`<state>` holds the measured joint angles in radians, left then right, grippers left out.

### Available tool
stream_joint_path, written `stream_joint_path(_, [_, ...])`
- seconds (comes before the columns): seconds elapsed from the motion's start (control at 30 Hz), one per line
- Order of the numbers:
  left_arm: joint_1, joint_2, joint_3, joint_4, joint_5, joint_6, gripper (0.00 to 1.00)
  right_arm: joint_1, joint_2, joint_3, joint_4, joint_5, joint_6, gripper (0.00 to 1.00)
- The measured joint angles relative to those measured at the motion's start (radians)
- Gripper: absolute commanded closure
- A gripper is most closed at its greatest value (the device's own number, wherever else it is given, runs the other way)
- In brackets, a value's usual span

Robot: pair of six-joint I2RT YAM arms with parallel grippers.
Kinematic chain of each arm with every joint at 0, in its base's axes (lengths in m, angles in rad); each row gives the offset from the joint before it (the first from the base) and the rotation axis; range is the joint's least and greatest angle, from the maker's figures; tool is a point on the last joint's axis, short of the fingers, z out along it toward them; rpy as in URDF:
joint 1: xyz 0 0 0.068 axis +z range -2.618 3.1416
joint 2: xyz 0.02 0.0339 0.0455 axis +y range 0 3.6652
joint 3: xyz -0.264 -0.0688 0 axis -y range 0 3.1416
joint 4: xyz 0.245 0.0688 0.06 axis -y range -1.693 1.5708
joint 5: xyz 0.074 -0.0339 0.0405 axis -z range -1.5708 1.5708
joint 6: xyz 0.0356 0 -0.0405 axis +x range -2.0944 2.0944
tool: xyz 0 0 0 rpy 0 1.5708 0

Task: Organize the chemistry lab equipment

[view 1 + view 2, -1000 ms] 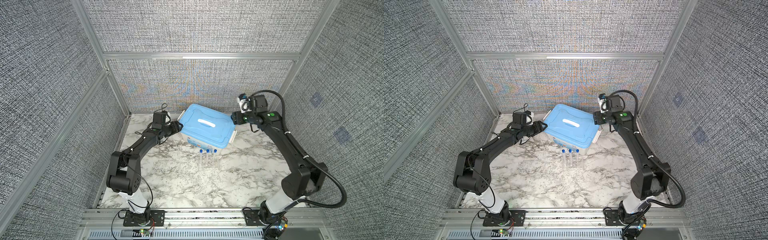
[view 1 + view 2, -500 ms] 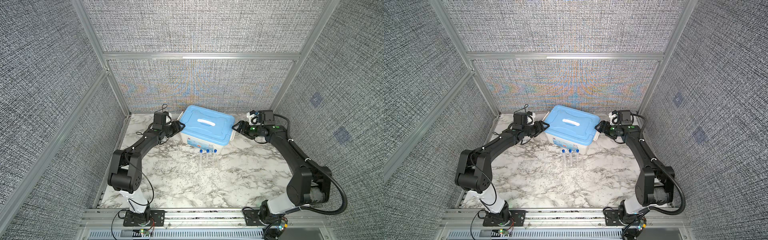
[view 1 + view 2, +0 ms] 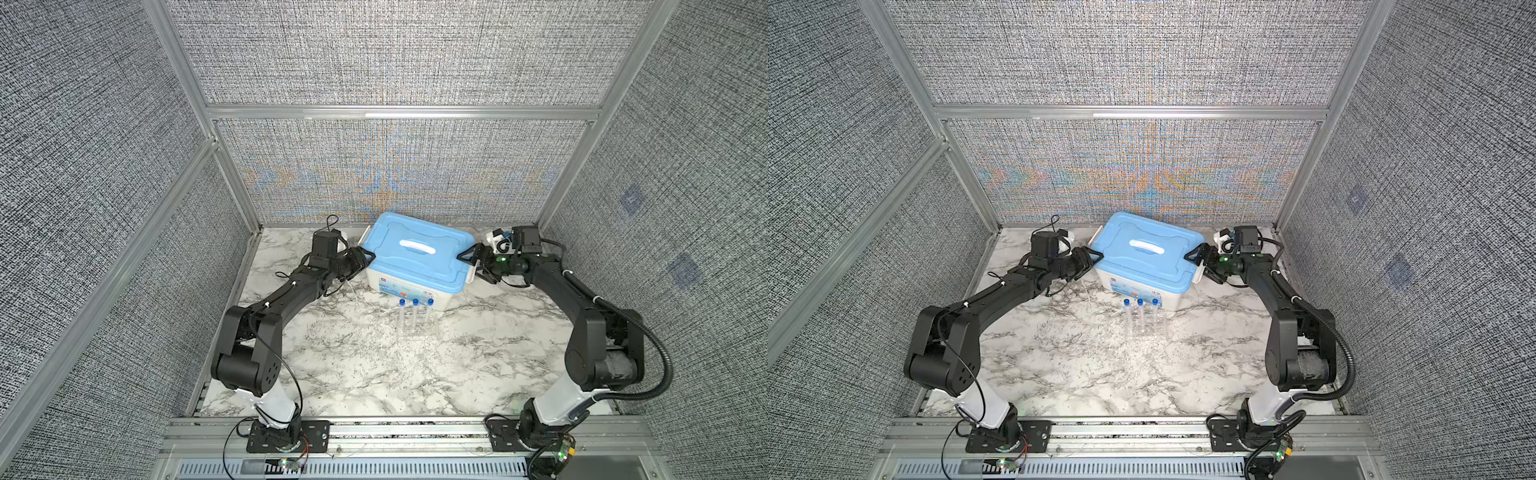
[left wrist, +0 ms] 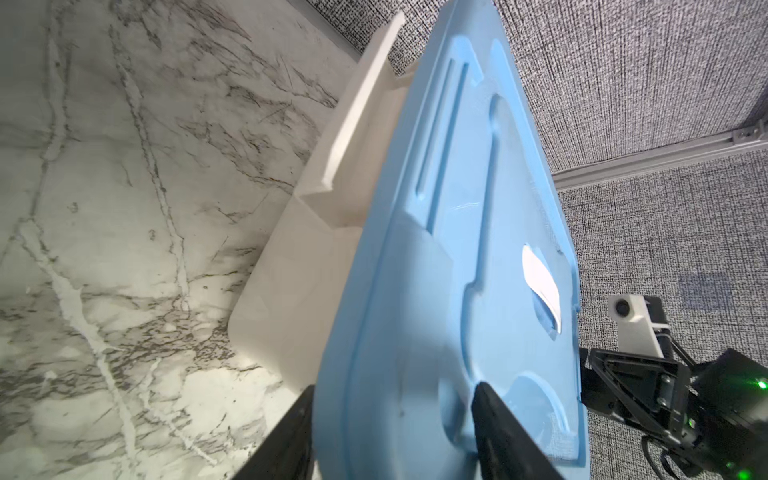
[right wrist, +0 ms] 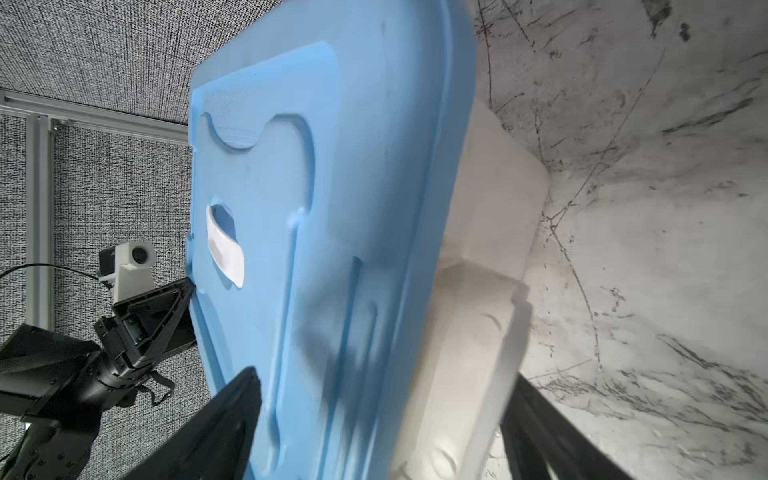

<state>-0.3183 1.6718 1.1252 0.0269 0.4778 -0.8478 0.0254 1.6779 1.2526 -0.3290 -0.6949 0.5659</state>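
1. Three blue-capped tubes (image 3: 414,315) stand in a clear rack (image 3: 418,335) just before the white tub (image 3: 397,287) (blue lid (image 3: 390,266) on).
2. Left gripper (image 3: 367,258) straddles the lid's rim; pinching or not, I cannot tell.
3. Right gripper (image 3: 469,267) is spread wide around the tub's other end.

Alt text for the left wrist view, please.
A light-blue lid on a white tub fills the frame, with the left gripper straddling its near end. The right gripper sits at the far end, and the marble table lies alongside.
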Motion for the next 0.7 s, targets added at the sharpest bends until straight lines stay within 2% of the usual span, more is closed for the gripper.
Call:
stream_joint_path(0.33, [-0.035, -0.098, -0.090, -0.010, -0.055, -0.058, 0.41, 0.021, 0.013, 0.019, 0.019, 0.024, 0.004, 0.26])
stream_joint_path(0.7, [-0.038, -0.085, -0.171, 0.161, -0.041, -0.153, 0.41, 0.036, 0.030, 0.109, -0.036, 0.098, -0.056, 0.33])
